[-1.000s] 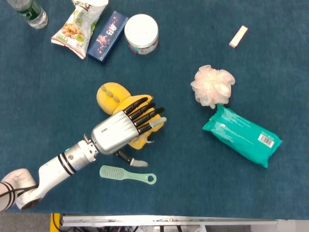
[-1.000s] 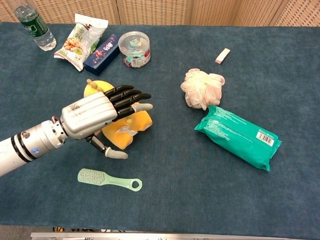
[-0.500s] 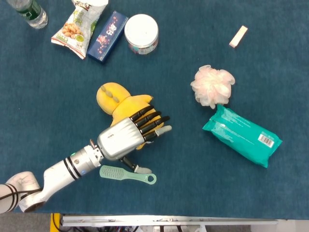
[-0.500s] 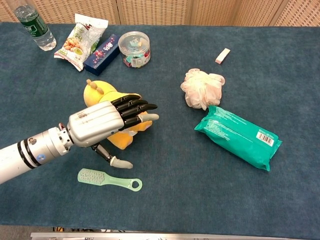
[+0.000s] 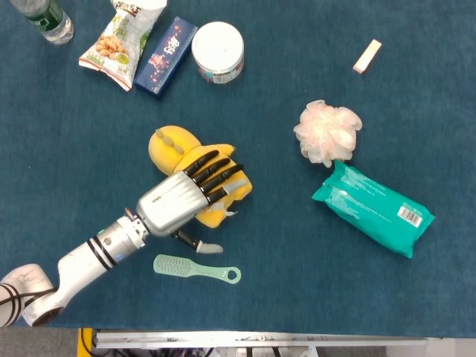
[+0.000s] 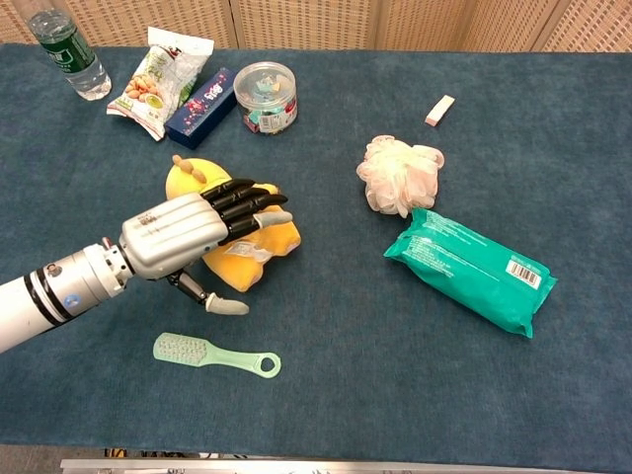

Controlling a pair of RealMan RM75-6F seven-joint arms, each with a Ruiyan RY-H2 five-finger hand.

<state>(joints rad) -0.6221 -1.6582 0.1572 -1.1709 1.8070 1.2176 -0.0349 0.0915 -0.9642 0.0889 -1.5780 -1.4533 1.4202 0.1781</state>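
Our left hand [image 5: 177, 202] has drawn back over the yellow plush duck toy [image 5: 195, 172] lying mid-table on the blue cloth table [image 5: 297, 282], fingers spread, touching it but not yet gripping

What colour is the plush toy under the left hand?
Yellow, with orange on its lower body. The plush toy under the left hand shows best in the chest view.

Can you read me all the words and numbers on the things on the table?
None can be read for sure.
Snack bag: print too small.
Dark blue box: pale writing, blurred.
Round tub: label blurred.
Bottle: green label, unreadable.
Green wipes pack: barcode, digits too small.
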